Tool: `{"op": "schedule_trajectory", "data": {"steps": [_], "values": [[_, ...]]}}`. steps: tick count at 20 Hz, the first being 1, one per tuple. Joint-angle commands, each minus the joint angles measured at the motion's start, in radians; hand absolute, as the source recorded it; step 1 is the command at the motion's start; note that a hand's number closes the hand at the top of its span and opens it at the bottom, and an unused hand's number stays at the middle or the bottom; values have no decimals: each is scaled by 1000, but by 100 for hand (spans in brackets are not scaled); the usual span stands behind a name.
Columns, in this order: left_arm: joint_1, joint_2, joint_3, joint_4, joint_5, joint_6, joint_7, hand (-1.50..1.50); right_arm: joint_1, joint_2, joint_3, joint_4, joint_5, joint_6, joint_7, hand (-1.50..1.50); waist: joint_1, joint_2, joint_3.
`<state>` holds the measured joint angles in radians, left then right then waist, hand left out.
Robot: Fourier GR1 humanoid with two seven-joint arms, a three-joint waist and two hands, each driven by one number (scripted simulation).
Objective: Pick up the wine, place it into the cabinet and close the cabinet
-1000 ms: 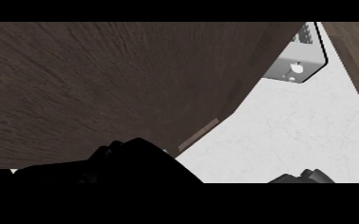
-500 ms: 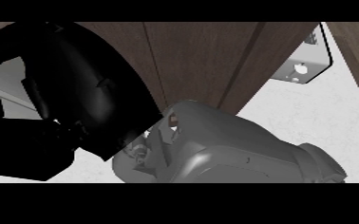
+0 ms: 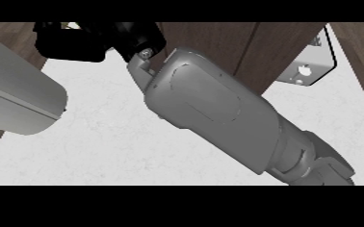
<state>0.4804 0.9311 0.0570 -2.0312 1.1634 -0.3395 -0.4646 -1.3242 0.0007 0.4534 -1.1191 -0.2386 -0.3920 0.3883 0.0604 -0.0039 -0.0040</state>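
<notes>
Apparently right robot hand (image 3: 99,41) raised, cabinet-ward.

White counter (image 3: 107,139), dark wood panels (image 3: 235,48)

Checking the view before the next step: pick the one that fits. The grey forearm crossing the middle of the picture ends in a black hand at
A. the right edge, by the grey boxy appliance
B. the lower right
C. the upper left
C: the grey forearm rises from the lower right, and its black hand sits at the upper left, against the dark wood cabinet.

White marbled counter top (image 3: 107,154) spans lower view; grey boxy appliance near upper right.
</notes>
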Motion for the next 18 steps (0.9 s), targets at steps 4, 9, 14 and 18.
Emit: {"op": "schedule_trajectory", "data": {"steps": [4,9,14,18], "values": [[-33,-5,34,13,14,0,13,150,48,-32,-58,237,8,37,-168,150,-8,29,2],[-27,8,49,6,25,11,35,150,78,-74,-43,260,28,58,-210,150,-4,29,2],[-23,6,46,-17,38,19,45,150,116,-140,-52,262,37,80,-234,150,-12,32,3],[-38,-9,33,-11,37,51,47,150,125,-128,-52,252,37,81,-257,150,-32,32,2]]}}
